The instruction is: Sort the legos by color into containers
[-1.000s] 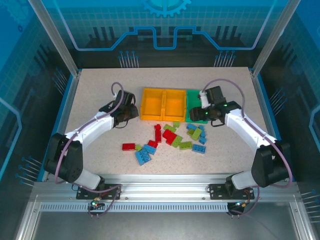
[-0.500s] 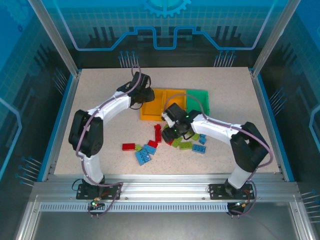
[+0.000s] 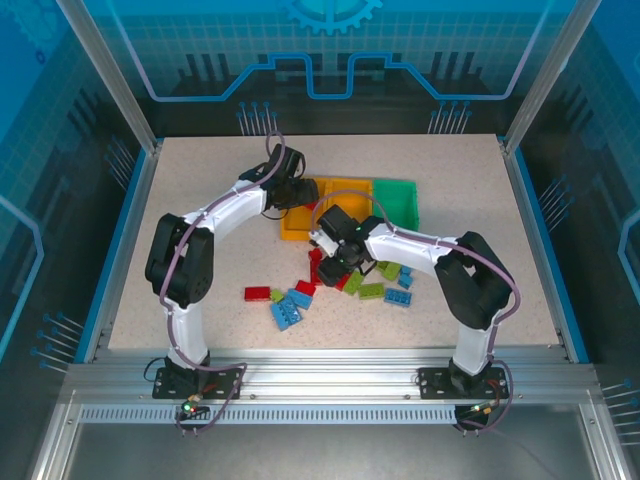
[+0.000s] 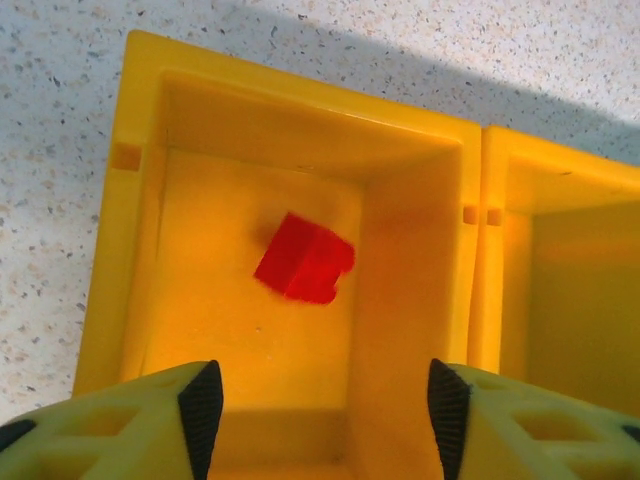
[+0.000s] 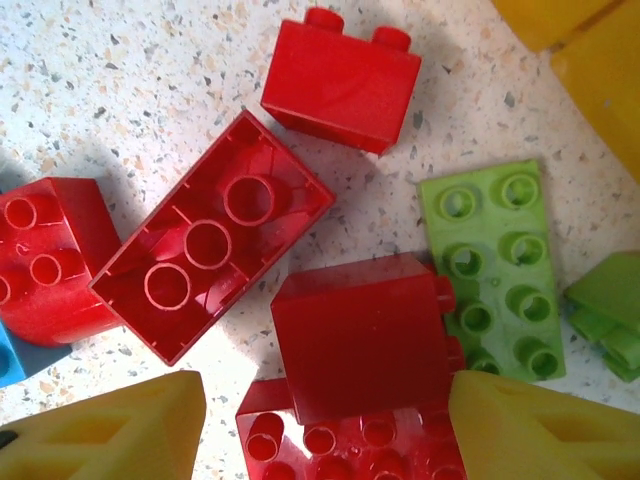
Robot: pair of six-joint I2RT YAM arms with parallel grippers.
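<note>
Both arms have swung over since a second ago: the left tool (image 3: 298, 190), which was off to the left of the bins, now hangs above the left orange-yellow bin (image 4: 145, 200). The right tool (image 3: 337, 262) has come away from the green bin (image 3: 400, 195) and down to the heap of loose bricks (image 3: 372, 291) on the table (image 3: 450, 160).

From the left wrist, the left tool's black-padded fingers (image 4: 202, 410) stand well apart with nothing between them. Below them, inside that bin, is a small red brick (image 4: 305, 262), blurred, so I cannot tell whether it has settled on the floor. The second orange-yellow bin (image 4: 560, 180) is joined to its right side.

The right tool is also spread wide and grips nothing. From its wrist, its yellow fingers (image 5: 110, 430) sit either side of a plain-faced red brick (image 5: 365, 335). An upturned red brick (image 5: 210, 250) lies just left of that one, hollow side up, and another red brick (image 5: 340, 80) lies beyond. A lime green plate (image 5: 495, 265) lies to the right, touching the plain-faced brick.

Out on the table, a lone red brick (image 3: 257, 293) and a few blue bricks (image 3: 285, 312) lie nearer the arm bases, outside every bin
</note>
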